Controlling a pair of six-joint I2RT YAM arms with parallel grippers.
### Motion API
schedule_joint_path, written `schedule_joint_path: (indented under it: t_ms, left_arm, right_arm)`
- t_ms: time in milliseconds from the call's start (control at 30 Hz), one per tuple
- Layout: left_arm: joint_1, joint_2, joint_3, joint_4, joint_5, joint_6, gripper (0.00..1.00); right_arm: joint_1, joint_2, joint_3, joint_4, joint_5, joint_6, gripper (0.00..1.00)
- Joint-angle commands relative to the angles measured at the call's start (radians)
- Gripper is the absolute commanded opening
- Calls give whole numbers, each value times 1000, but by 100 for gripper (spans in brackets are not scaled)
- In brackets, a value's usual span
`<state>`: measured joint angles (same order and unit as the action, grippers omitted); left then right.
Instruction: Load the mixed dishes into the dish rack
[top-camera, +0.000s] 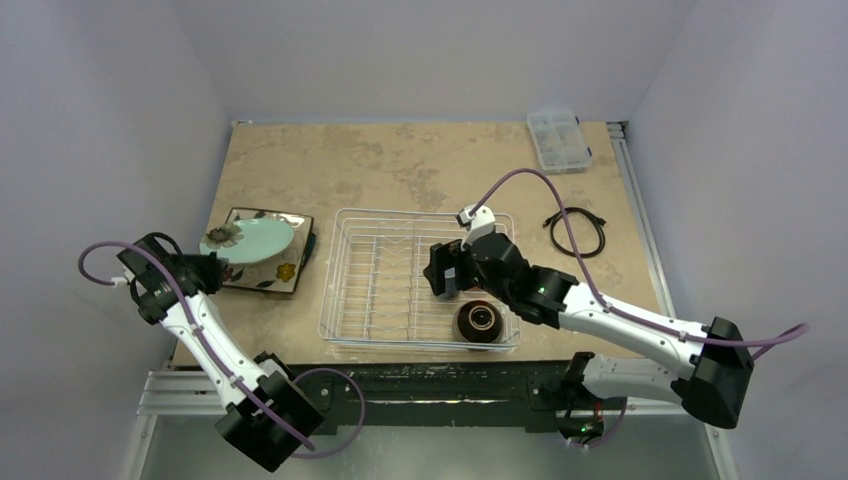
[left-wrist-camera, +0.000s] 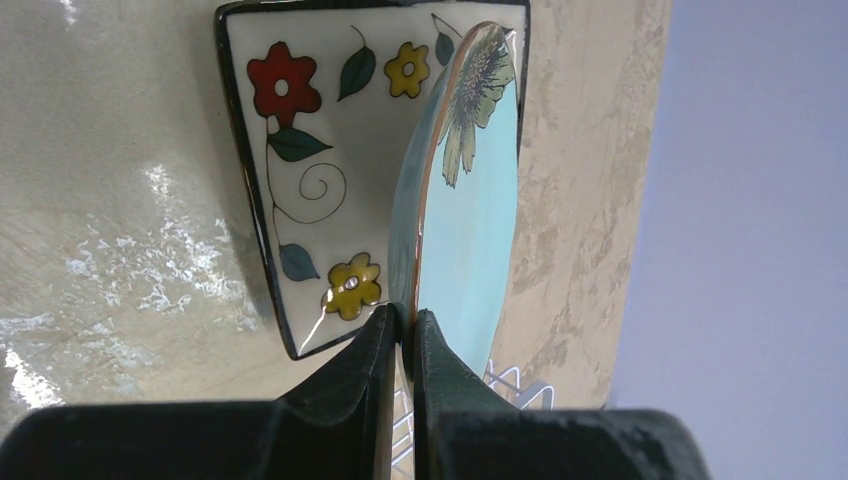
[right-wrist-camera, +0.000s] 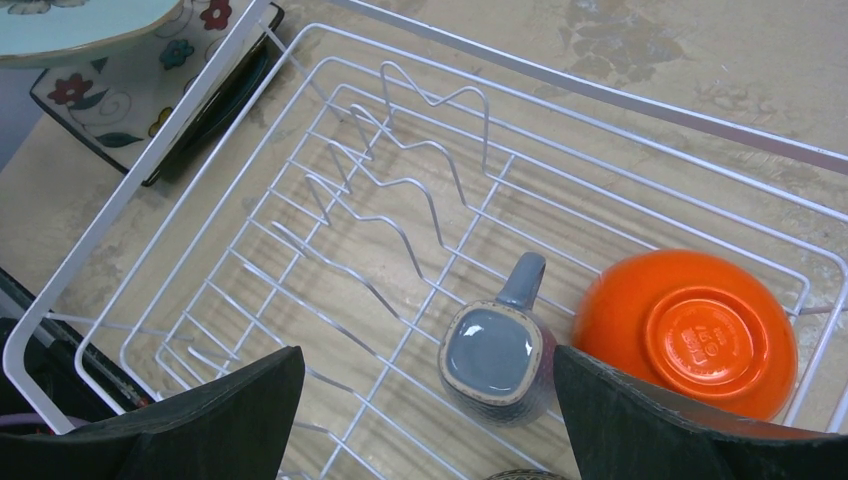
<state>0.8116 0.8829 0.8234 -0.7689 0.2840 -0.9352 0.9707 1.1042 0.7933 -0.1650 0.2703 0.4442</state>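
My left gripper (left-wrist-camera: 403, 322) is shut on the rim of the round pale-teal plate (left-wrist-camera: 470, 200), holding it tilted above the square flower-patterned plate (left-wrist-camera: 310, 160), which lies on the table left of the dish rack (top-camera: 345, 215). My right gripper (right-wrist-camera: 430, 390) is open and empty, hovering inside the rack above the small grey cup (right-wrist-camera: 495, 360), which stands bottom up. The orange bowl (right-wrist-camera: 690, 335) sits upside down beside the cup. The dark brown bowl (top-camera: 479, 322) sits upside down in the rack's near right corner.
A clear plastic compartment box (top-camera: 558, 138) stands at the far right. A black coiled cable (top-camera: 576, 232) lies right of the rack. The rack's divider prongs (right-wrist-camera: 400, 190) stand in its left half.
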Motion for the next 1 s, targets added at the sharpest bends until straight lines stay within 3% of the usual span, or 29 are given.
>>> schedule_joint_path:
  t_ms: [0,233,667,767,967]
  left_arm:
    - [6,-34,72,91,97,-41,0]
    - [-28,-18,117,150,193,-50,0]
    - [-246,13,233,299,388,-109,0]
    - [-312,8,241,352,435,-141,0]
    - [-458,-23,219,418,464,-204,0]
  right_arm:
    - [6,12,55,16,-2,-11,96]
    - [6,16,74,13,-3,0,96]
    - [-5,-44,118,48,-63,69,99]
    - [-60,-62,136,82,-180,143,99]
    - [-302,-68,130,249,-537,354,99]
